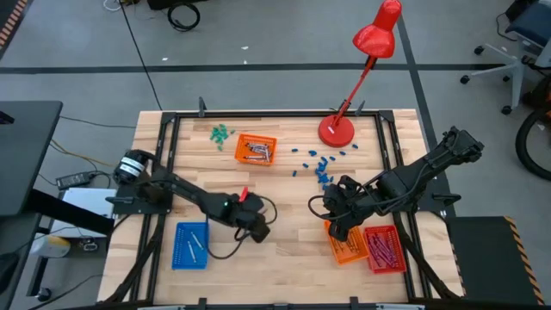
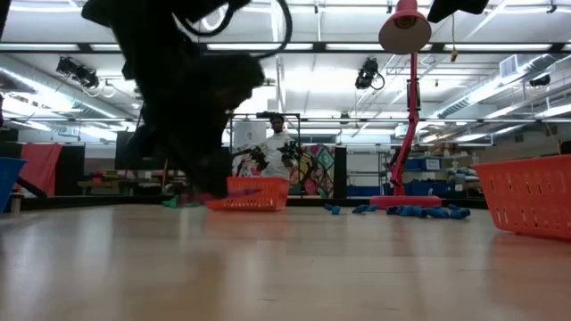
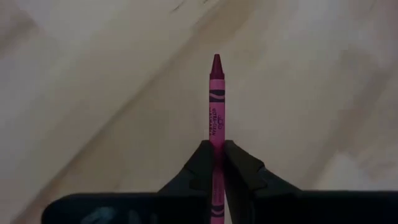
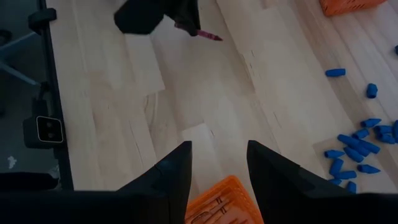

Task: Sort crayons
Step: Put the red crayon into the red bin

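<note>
Left gripper (image 3: 216, 163) clamped on a slim paper-wrapped magenta crayon (image 3: 215, 99), pale wood-grain table (image 1: 284, 202), right gripper (image 4: 219, 163) partly open over mesh-walled orange tray (image 4: 227, 202)

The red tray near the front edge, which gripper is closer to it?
Right. The right gripper hovers beside the red tray, over the orange tray; the left gripper, shut on a magenta crayon, is farther.

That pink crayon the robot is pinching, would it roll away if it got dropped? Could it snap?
The magenta crayon looks round and slim, so it would probably roll on the smooth wooden table. The left gripper pinches it near its middle, but it might pivot or slip. Being a thin stick, it could likely snap under a hard squeeze.
</note>
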